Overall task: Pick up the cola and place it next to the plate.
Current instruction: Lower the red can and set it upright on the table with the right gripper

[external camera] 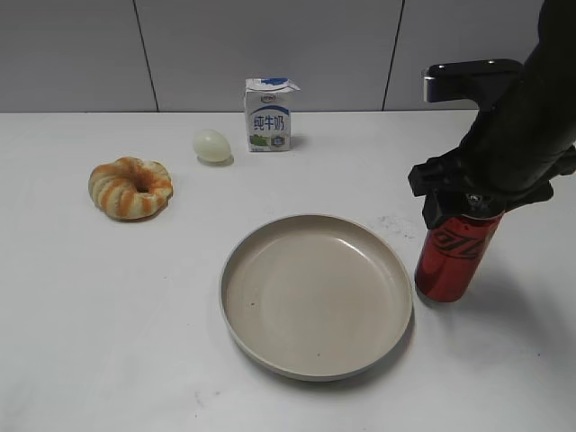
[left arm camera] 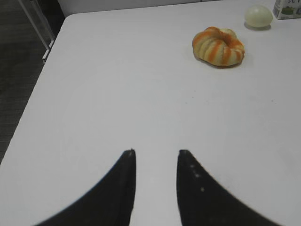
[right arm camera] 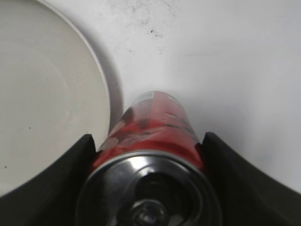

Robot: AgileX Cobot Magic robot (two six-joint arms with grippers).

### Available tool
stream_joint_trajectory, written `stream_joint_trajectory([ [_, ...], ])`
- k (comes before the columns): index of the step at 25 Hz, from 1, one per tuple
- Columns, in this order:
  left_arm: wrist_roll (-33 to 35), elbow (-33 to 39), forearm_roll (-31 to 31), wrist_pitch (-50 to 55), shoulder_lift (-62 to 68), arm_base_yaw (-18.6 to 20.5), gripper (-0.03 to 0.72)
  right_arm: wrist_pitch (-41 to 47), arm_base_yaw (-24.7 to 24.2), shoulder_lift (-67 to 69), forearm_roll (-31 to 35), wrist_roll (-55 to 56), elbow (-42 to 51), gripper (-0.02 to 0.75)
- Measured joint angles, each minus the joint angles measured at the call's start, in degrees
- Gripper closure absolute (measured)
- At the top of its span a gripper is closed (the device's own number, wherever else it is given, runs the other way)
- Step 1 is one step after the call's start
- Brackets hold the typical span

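I've got the right gripper (right arm camera: pixel 148 155) jaws clamped on the cola (external camera: pixel 456 256), upright on the surface just right of the plate (external camera: pixel 317 295); only release remains, left gripper (left arm camera: pixel 156 162) parted, empty.

Cola (external camera: pixel 454 256) top hidden under right gripper (external camera: pixel 468 200) in exterior view; lettering partly covered there. In right wrist view, can lettering blurred, unreadable; lower can rim cut by bottom edge; contact with table not visible. Plate (right arm camera: pixel 42 94) cut off at left and top edges in right wrist view. Left gripper (left arm camera: pixel 155 157) finger bases cut by bottom edge. Milk carton (left arm camera: pixel 288 8) only corner visible at top right of left wrist view. Carton print (external camera: pixel 268 121) too small to read.
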Motion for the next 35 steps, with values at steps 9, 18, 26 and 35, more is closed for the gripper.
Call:
stream_joint_trajectory([
  [9, 0.00, 0.00, 0.00, 0.00, 0.00, 0.00, 0.452, -1.85, 0.00, 0.31, 0.44, 0.21, 0.00, 0.243],
  [18, 0.00, 0.00, 0.00, 0.00, 0.00, 0.00, 0.452, -1.34, 0.00, 1.48, 0.53, 0.21, 0.00, 0.159],
  [26, 0.00, 0.00, 0.00, 0.00, 0.00, 0.00, 0.452, 2.41, -0.32, 1.48, 0.50, 0.08, -2.71, 0.151],
  [35, 0.00, 0.00, 0.00, 0.00, 0.00, 0.00, 0.452, 12.29, -6.92, 4.91, 0.64, -4.89, -22.97, 0.151],
])
